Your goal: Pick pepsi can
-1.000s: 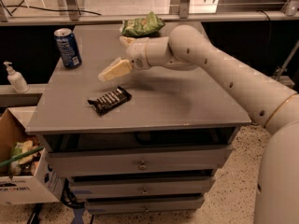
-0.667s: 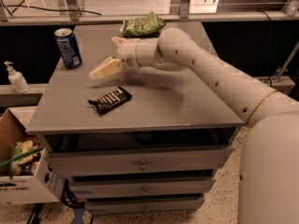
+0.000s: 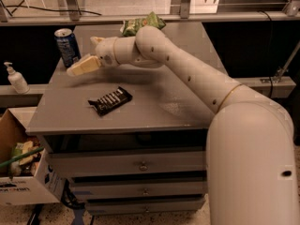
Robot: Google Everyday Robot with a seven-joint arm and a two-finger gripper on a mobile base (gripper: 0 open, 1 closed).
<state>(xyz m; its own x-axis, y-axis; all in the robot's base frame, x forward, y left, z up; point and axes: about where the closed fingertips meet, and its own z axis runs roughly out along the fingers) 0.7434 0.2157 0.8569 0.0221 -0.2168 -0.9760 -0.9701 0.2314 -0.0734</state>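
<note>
Near pepsi can (image 3: 67,46), outstretched gripper (image 3: 77,68) hovers.

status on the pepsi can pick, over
Gripper low over table, just right of pepsi can, not holding it. Can upright, back left corner. Candy bar and green bag lie off to the side.

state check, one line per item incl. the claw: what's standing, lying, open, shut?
pepsi can: upright, back left of the cabinet top, not grasped.
claw: over the top, low by the can's near right side.
candy bar: lying flat, wrapped.
green snack bag: lying at the back edge.
soap bottle: upright, left of the cabinet.
drawers: shut.
cardboard box: open, items inside.
</note>
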